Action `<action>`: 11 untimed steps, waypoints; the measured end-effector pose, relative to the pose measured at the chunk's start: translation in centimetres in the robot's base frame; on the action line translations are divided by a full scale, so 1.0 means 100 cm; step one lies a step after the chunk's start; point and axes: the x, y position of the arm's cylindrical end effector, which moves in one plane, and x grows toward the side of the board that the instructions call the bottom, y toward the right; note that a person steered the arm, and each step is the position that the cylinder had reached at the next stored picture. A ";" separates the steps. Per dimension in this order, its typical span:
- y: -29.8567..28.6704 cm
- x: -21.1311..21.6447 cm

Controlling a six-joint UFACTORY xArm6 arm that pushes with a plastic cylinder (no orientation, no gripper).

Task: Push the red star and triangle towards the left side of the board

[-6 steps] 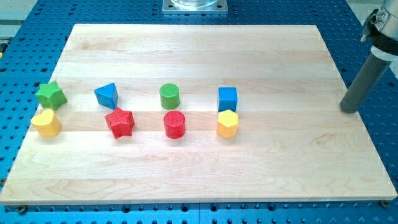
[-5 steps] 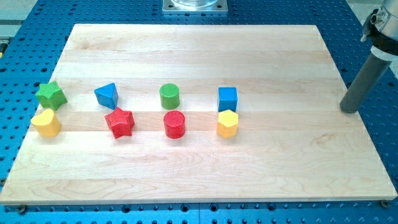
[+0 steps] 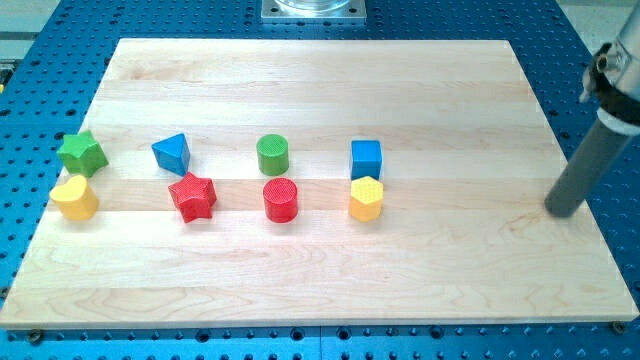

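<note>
The red star [image 3: 192,196] lies on the wooden board [image 3: 330,80] at the left of centre. The blue triangle [image 3: 172,153] sits just above it and slightly left. My tip [image 3: 562,210] touches the board near its right edge, far to the right of all the blocks. The nearest blocks to it are the yellow hexagon [image 3: 366,198] and the blue cube [image 3: 366,159].
A green star [image 3: 82,153] and a yellow heart-like block [image 3: 74,197] sit at the board's left edge. A green cylinder [image 3: 273,155] and a red cylinder [image 3: 281,200] stand in the middle. Blue perforated table surrounds the board.
My tip has moved down the view along the board's right edge, from about mid-height to lower. No block has moved.
</note>
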 end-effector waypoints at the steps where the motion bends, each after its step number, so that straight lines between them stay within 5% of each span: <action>1: -0.006 0.010; 3: -0.077 0.019; 4: -0.083 0.086; 5: -0.232 0.086; 7: -0.363 0.042; 9: -0.432 -0.059; 11: -0.457 -0.042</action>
